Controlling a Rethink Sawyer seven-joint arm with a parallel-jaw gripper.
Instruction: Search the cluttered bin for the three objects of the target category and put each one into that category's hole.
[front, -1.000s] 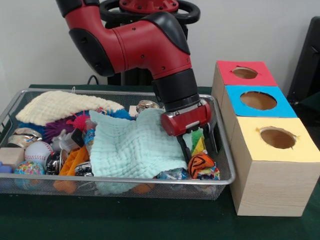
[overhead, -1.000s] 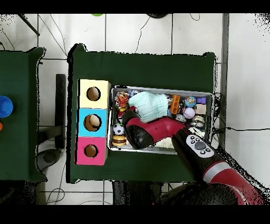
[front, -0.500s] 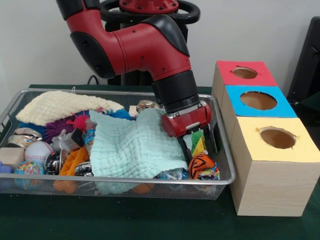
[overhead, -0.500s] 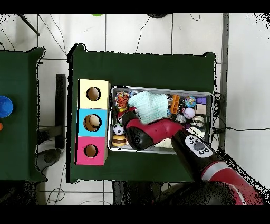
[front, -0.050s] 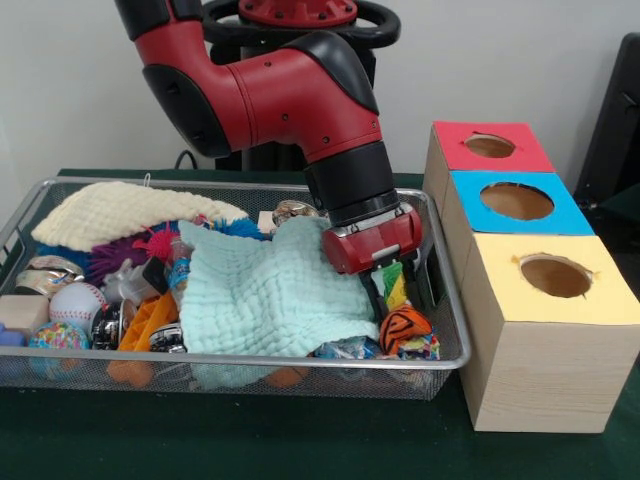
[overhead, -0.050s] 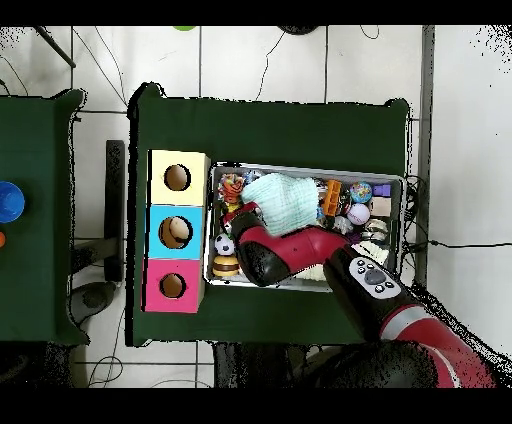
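My gripper (front, -0.050s: 398, 290) hangs low at the right end of the wire bin (front, -0.050s: 250, 357), its fingers apart, so it is open. A green and yellow toy (front, -0.050s: 394, 284) stands between the fingers; whether they touch it I cannot tell. Just below lies an orange tiger-striped toy (front, -0.050s: 403, 328). A mint cloth (front, -0.050s: 265, 295) covers the bin's middle and reaches the gripper's left side. In the overhead view the red arm (overhead, -0.050s: 290, 250) covers the gripper, next to the mint cloth (overhead, -0.050s: 283, 198).
Three boxes with holes stand right of the bin: yellow (front, -0.050s: 545, 330), blue (front, -0.050s: 520, 225), red (front, -0.050s: 488, 165). A cream cloth (front, -0.050s: 120, 212), a baseball (front, -0.050s: 76, 303), spiky balls and several small toys fill the bin's left. A soccer ball (overhead, -0.050s: 225, 245) lies near the boxes.
The gripper has stayed at the same height over the same spot and its fingers have closed a little. The toys and cloths lie as before.
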